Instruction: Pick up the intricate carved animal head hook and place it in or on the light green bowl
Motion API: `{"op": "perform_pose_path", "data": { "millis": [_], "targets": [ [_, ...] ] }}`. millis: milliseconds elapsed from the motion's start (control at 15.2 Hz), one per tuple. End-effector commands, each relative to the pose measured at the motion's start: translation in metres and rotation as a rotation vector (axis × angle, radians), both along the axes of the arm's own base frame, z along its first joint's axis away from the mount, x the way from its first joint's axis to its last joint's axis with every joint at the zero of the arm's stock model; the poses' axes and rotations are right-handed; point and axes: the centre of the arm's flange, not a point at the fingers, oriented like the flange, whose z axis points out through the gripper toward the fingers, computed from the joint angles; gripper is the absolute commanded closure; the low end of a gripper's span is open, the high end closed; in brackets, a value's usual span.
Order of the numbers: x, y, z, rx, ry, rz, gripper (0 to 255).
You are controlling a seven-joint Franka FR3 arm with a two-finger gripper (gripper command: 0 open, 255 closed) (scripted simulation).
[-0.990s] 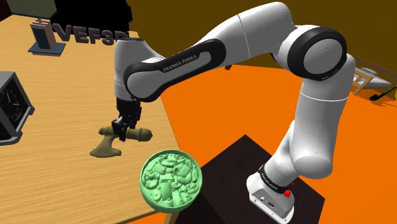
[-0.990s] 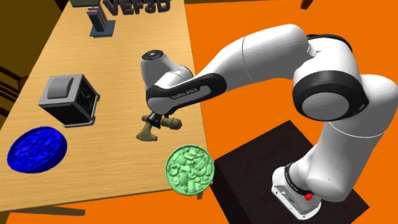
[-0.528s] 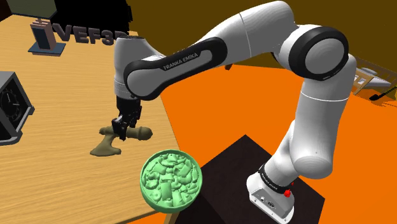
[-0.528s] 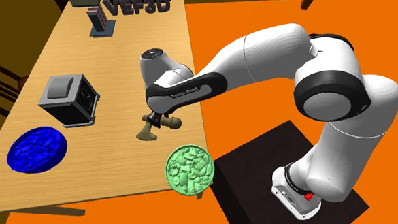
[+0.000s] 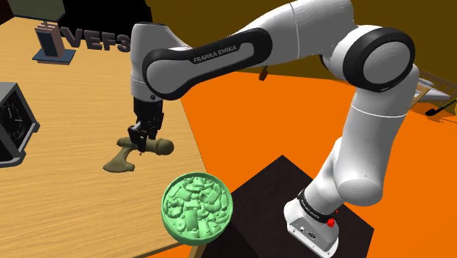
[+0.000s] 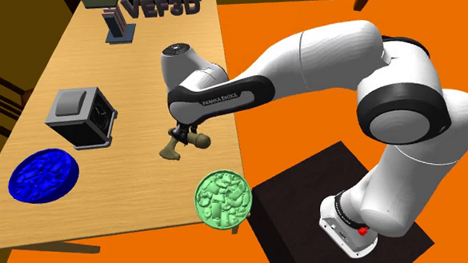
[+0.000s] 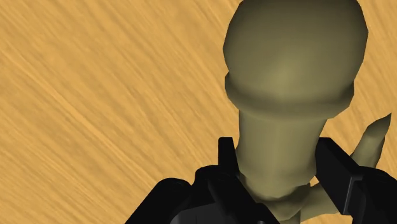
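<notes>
The animal head hook (image 5: 155, 146), centre left in the shoulder view, is a plain olive drab against the table (image 5: 73, 95), honey-tan wood with fine slanting grain. The gripper (image 5: 138, 139) is solid black below a white arm (image 5: 307, 29) with dark joints. At that view's lower middle the light green bowl (image 5: 196, 205) carries a knobbly raised pattern, the blue bowl (image 6: 43, 174) at the second exterior view's lower left is deep cobalt with similar relief, and the floor (image 5: 278, 124) is flat bright orange.
</notes>
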Motion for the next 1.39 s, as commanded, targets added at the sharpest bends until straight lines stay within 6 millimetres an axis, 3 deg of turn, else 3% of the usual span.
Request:
{"op": "perform_pose_path", "data": {
  "millis": [0,1320],
  "targets": [
    [0.001,0.001,0.011,0.000,0.000,0.000,255],
    [0.001,0.001,0.117,0.000,0.000,0.000,255]
  ]
}}
